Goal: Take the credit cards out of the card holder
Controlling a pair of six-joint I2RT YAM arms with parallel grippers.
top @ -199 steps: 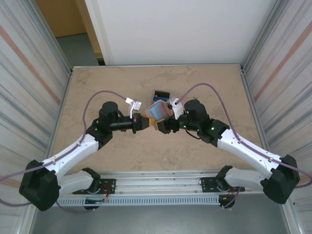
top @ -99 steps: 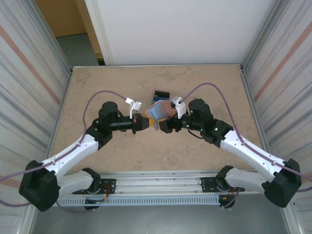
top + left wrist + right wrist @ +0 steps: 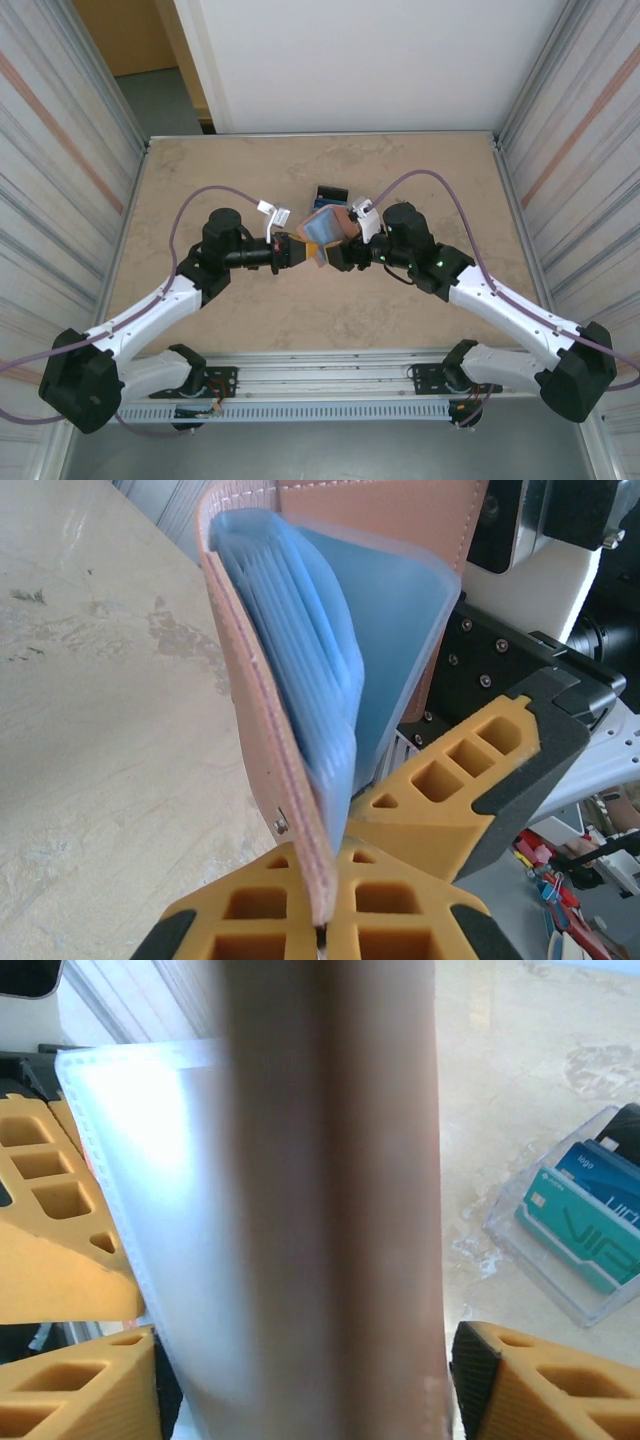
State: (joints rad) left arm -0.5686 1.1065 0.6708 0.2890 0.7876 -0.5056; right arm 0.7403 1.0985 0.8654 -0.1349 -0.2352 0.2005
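The card holder point(image 3: 320, 650) is pinched by its edge in the pressed-together left claw point(image 3: 322, 925); its far flap is straddled by the right claw point(image 3: 300, 1380), not yet clamped. It is judged light, floppy, slick-sleeved; the leather rim is best gripped.

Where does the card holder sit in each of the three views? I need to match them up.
Top external: the card holder is at mid-table, held up between the two wrists.
Left wrist: upper middle, with leather on the left and blue sleeves on the right; its lower edge is pinched in the left gripper.
Right wrist: a blurred brown band down the centre.
Shared landmark: the beige marbled table.
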